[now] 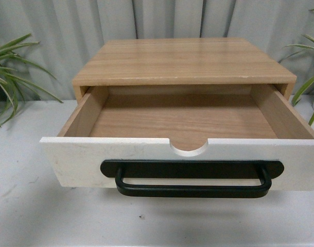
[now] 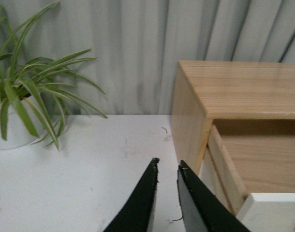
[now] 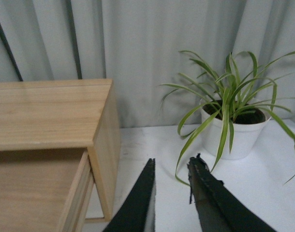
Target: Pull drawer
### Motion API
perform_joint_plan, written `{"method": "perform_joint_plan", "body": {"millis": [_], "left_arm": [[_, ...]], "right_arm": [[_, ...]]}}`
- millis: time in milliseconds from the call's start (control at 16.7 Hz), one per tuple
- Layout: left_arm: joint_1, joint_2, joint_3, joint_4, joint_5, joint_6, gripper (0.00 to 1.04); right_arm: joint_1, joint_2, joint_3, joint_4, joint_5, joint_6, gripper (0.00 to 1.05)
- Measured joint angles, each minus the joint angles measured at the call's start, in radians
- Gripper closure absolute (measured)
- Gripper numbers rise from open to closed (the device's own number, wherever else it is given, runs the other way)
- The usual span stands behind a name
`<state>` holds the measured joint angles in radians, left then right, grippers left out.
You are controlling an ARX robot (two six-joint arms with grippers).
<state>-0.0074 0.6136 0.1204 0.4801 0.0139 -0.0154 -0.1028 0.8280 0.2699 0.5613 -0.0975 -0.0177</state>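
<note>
front view: drawer (image 1: pixel 182 123) sits well out of the wooden housing (image 1: pixel 182 59), most of its wood floor exposed and bare. its white front is at the near edge of the surface (image 1: pixel 44 216), with the black bar handle (image 1: pixel 193 177) across it and the semicircular notch (image 1: pixel 189 148) in the top edge. neither arm shows in this view.

left wrist view: left pincer (image 2: pixel 169 162) hangs off the housing's left side, above the surface, tips a narrow gap apart, nothing between them. the drawer's left side and a corner of the white front are just beside it, not touching.

right wrist view: right pincer (image 3: pixel 173 159) mirrors that on the right side, gap a bit wider, also empty, aimed between the housing and a potted plant (image 3: pixel 225 96).

judgement: pull looks essentially done, both arms clear of the handle. can't tell how much slide travel is left, the rear of the drawer is hidden under the housing top. if more extension is wanted, next move means bringing one pincer down to the handle, closing around the bar near its middle and pulling straight toward me, watching that the light housing doesn't drag along. otherwise just hold clear.
</note>
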Motion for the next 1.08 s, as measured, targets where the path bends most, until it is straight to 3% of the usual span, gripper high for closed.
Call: {"method": "perform_joint_plan", "body": {"millis": [60,120,180,240,780,1080], "left_arm": [[0.006,-0.029,-0.016,-0.012,-0.014,0.000,0.99],[0.009,-0.065,-0.028,-0.027,-0.015,0.001,1.03],[0.009,-0.098,-0.041,-0.045,-0.015,0.001,1.03],[0.009,-0.127,-0.053,-0.066,-0.014,0.002,1.03],[0.009,-0.249,-0.109,-0.103,-0.015,0.002,1.03],[0.009,-0.354,-0.111,-0.218,-0.014,0.002,1.03]], "right_arm": [[0.013,-0.028,-0.038,-0.001,0.009,0.000,0.89],[0.034,-0.065,-0.074,-0.008,0.028,0.000,1.03],[0.092,-0.104,-0.097,-0.011,0.087,0.004,1.03],[0.110,-0.135,-0.117,-0.017,0.085,0.004,1.03],[0.103,-0.290,-0.197,-0.100,0.097,0.005,1.03],[0.103,-0.420,-0.233,-0.192,0.097,0.005,1.03]]}}
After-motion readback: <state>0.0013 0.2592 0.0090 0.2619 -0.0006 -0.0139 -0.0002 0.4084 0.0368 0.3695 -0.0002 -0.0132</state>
